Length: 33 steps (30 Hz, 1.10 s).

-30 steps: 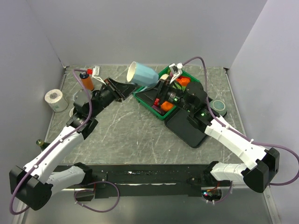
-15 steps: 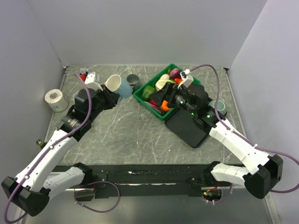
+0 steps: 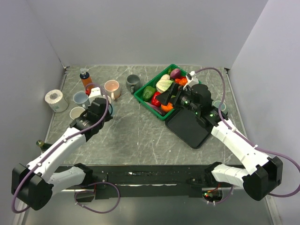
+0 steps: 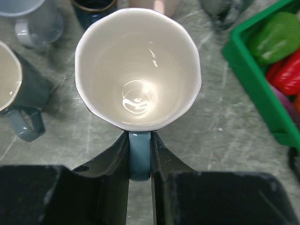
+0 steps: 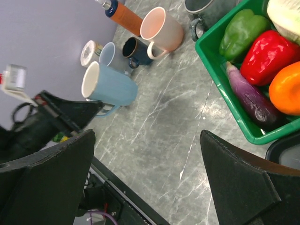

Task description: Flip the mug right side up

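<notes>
The light blue mug [image 4: 138,70] has a white inside and its opening faces up at the left wrist camera. My left gripper [image 4: 139,137] is shut on its blue handle. In the right wrist view the mug [image 5: 112,88] is upright, held well above the table, beside the other mugs. In the top view my left gripper [image 3: 100,108] covers it, so it is almost hidden there. My right gripper [image 5: 147,136] is open and empty; in the top view it [image 3: 162,97] hovers over the near edge of the green basket.
A pink mug [image 3: 112,88], a grey mug [image 3: 132,83], a pale blue mug [image 3: 80,98], a cream-lined mug [image 3: 77,113], an orange bottle [image 3: 86,78] and a paper roll [image 3: 56,100] crowd the left. The green basket [image 3: 139,97] of vegetables and a black tray [image 3: 187,129] lie right.
My left arm carried the mug from high near the basket down to the left near the other mugs, turning its opening from sideways to up. My right gripper shifted slightly right.
</notes>
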Motion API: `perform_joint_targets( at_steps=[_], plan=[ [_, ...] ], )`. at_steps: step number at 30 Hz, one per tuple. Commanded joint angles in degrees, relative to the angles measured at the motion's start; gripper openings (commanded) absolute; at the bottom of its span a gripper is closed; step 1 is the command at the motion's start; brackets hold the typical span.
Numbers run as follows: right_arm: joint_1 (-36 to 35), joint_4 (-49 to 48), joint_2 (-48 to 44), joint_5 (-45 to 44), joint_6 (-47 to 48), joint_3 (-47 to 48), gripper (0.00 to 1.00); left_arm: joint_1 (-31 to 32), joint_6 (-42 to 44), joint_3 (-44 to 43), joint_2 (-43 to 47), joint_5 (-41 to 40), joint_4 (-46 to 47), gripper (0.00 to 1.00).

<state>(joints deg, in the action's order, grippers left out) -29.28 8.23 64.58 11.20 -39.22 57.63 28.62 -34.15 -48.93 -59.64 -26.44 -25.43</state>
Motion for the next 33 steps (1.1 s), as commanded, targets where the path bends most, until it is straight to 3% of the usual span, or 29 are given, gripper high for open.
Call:
perform_joint_targets(
  at_steps=[1,18,25,33],
  plan=[
    [1.2,-0.8,-0.2,1.1,-0.6,-0.8,1.0,-0.1,-2.8,1.9,0.0,-8.0,7.1,0.01],
    [6.2,-0.9,0.0,5.0,-0.9,-3.2,1.0,-0.8,-3.3,8.1,-5.7,-16.5,18.3,0.01],
    [7.8,-0.1,-0.7,5.9,-0.8,-3.6,1.0,-5.5,-1.6,9.5,-9.1,-12.4,23.0,0.01],
    [9.7,0.1,-0.2,7.9,-1.2,-3.9,1.0,-6.3,-2.1,13.0,-9.2,-10.9,25.0,0.01]
  ],
)
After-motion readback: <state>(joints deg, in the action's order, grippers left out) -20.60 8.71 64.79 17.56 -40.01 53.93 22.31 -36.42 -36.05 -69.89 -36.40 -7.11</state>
